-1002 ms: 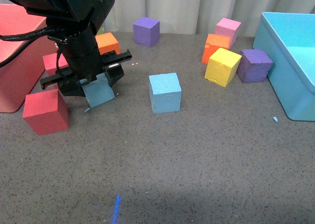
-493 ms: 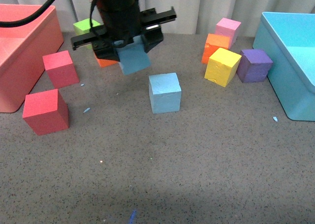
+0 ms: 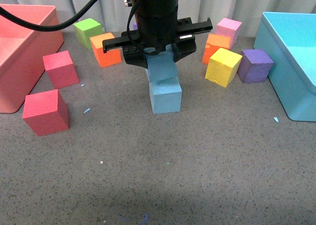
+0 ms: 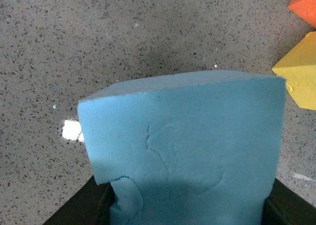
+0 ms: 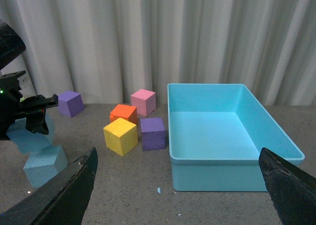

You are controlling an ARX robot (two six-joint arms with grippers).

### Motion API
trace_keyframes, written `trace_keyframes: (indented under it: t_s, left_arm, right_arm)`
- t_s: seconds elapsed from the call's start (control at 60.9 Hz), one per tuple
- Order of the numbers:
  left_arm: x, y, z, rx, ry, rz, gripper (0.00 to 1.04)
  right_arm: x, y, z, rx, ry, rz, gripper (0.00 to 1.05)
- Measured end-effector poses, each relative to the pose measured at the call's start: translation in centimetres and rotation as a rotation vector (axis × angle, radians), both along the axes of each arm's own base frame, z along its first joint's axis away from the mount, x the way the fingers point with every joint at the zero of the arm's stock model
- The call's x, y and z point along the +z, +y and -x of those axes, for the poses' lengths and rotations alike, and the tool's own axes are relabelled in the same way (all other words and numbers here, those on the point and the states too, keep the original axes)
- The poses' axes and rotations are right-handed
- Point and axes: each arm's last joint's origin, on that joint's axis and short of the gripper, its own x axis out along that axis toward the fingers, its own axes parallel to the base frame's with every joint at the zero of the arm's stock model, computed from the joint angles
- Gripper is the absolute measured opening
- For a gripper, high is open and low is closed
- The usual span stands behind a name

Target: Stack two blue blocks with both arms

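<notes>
left tool point(image 3: 160, 61) pinching tilted blue block point(image 3: 162, 70) right above second blue block point(image 3: 165, 97) on worktop point(image 3: 197, 160). Lining up stack, I reckon. right tool point(image 5: 175, 205) spread, empty, well aside.

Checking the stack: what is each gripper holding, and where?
Left gripper clamps a light-blue foam cube by opposite sides, near its top; right gripper holds nothing.

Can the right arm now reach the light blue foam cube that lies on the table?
Probably not from above: over the resting light blue foam cube, the left gripper holds the second light blue foam cube. The resting cube's sides look free.
</notes>
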Motion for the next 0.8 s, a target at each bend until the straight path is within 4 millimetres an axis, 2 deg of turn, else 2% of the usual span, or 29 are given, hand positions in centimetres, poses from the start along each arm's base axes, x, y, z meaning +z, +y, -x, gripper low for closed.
trace_keyframes:
  t_s: [0.805]
  left_arm:
    - [-0.5,-1.4,1.4,-0.072,0.046,-0.053,0.47]
  right_arm:
    - [0.0,0.0,0.0,0.0,0.0,0.0,0.95]
